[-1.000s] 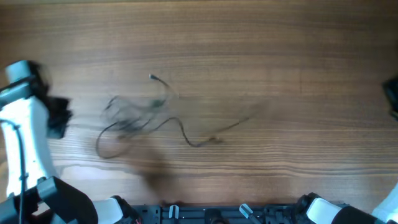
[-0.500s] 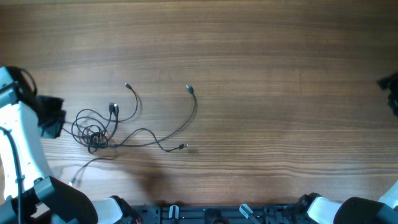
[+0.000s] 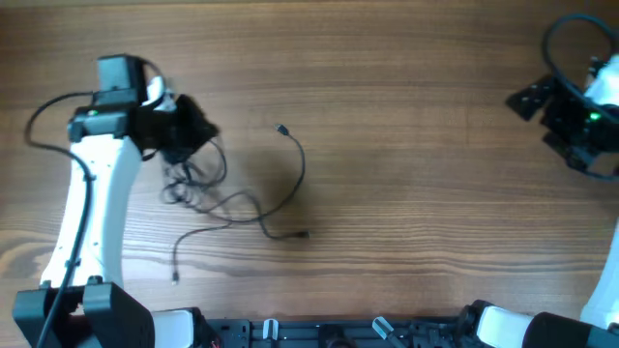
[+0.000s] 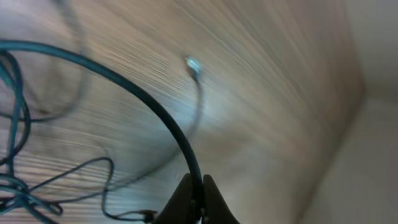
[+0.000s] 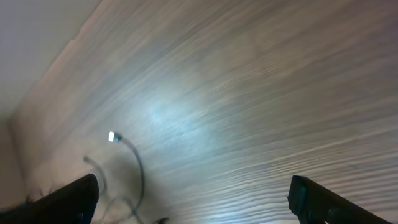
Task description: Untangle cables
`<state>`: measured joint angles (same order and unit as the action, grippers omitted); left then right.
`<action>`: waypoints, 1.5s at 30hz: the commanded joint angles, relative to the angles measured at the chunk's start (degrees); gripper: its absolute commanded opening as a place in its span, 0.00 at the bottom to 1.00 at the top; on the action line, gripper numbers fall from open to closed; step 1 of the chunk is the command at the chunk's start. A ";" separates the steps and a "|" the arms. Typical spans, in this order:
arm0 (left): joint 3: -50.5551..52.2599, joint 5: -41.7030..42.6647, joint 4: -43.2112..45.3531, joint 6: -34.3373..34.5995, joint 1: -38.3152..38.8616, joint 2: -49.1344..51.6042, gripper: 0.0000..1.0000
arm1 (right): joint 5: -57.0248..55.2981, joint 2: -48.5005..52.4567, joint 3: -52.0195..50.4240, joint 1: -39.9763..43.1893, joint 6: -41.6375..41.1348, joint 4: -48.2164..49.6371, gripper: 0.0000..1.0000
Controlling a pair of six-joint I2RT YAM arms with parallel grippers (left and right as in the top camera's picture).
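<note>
Left wrist: end effector (image 4: 194, 198) pinches cables (image 4: 158, 118).

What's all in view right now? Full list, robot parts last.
cables: count unclear, thin black, tangled bunch on the table left of centre; three loose ends show
plugs: three, small and dark, at the loose ends of the cables
table: one, brown wood, fills the view
left gripper: one, black, over the bunch, shut on one strand of the cables
right gripper: one, black, far right, open, holding nothing, apart from the cables
</note>
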<state>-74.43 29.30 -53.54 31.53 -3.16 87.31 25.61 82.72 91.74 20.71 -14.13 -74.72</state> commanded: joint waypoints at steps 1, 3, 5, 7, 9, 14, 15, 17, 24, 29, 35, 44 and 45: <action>-6.80 7.78 -0.09 -2.43 5.49 -4.11 0.04 | 1.25 1.70 -2.10 -4.33 1.25 0.52 1.00; -9.29 7.78 -0.28 -2.40 7.82 -5.97 0.04 | 1.27 2.40 -3.02 -6.27 0.50 0.52 0.99; -14.62 7.74 -0.20 -0.81 12.17 -10.95 0.04 | 1.29 3.85 -4.44 -9.64 0.50 0.52 1.00; -17.18 7.67 0.24 0.66 13.51 -13.79 0.04 | 1.29 4.52 -5.29 -11.52 0.63 0.55 1.00; -18.75 7.65 0.66 3.74 13.66 -16.63 0.04 | 1.31 5.05 -6.10 -13.33 0.66 0.59 1.00; -19.02 7.26 2.58 9.55 13.64 -22.25 0.04 | 1.49 5.97 -7.15 -17.90 0.70 0.90 1.00; -19.02 6.80 2.78 10.91 13.64 -22.99 0.04 | 1.49 6.01 -7.15 -18.97 0.68 0.94 1.00; -19.02 6.14 3.08 13.55 13.64 -24.11 0.04 | 1.49 6.03 -7.15 -21.49 0.66 1.18 1.00; -19.02 4.28 2.64 16.52 13.66 -23.58 0.04 | 1.49 6.01 -7.15 -29.24 0.44 2.03 1.00; -19.02 4.26 0.94 17.22 13.66 -21.81 0.04 | 1.31 6.03 -7.15 -33.35 -1.31 3.32 1.00; -19.02 4.26 -2.29 17.40 13.66 -19.43 0.04 | 1.29 6.01 -7.15 -34.97 -2.54 4.31 1.00; -19.02 7.41 -0.09 26.67 13.66 -19.89 0.04 | 1.31 6.01 -7.15 -35.01 -2.58 4.37 1.00; -19.02 8.24 1.33 27.39 13.66 -20.26 0.04 | 1.31 6.01 -7.15 -35.01 -2.58 4.35 1.00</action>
<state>-93.08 34.37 -55.53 53.21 10.50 68.58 26.13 88.07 84.88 -13.96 -16.40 -70.59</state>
